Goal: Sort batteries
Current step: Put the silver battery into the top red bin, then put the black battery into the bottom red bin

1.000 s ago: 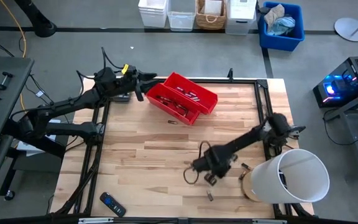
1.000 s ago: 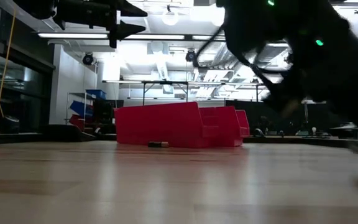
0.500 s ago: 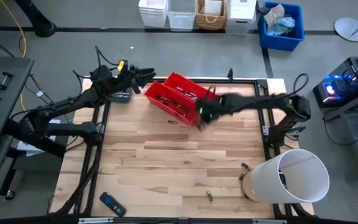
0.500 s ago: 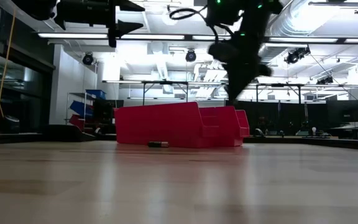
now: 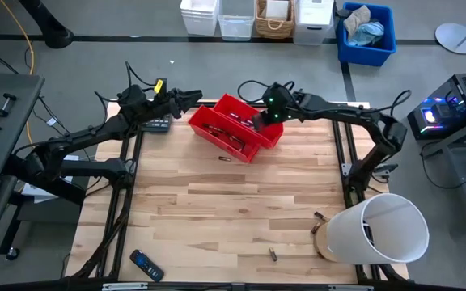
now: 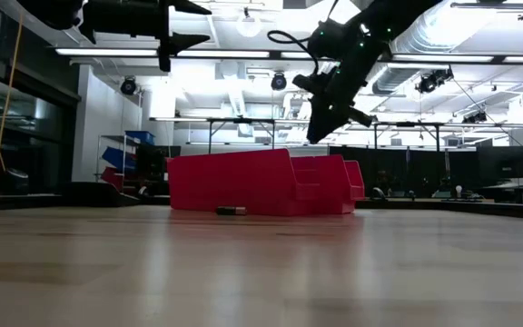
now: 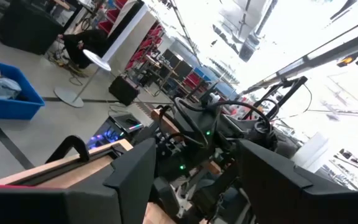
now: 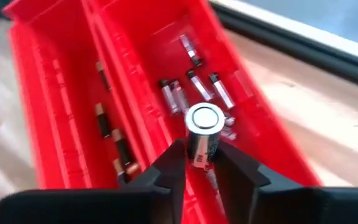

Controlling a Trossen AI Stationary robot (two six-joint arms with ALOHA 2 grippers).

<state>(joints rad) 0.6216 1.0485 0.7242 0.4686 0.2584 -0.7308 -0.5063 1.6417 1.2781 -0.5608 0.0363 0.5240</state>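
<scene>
Right wrist view, fingers [image 8: 201, 163] gripping battery [image 8: 203, 132] above bin [image 8: 61, 93]

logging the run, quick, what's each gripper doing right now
Left gripper: open, empty, hovering beside the red bins.
Right gripper: shut on a battery above the bins.

Even overhead light above; low view backlit by ceiling strips, foreground tabletop blurred.

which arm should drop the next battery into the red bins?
Right. The right gripper is shut on a battery and hangs directly over the red bins. The left gripper hovers beside them, near the table's back edge, open and empty.
</scene>
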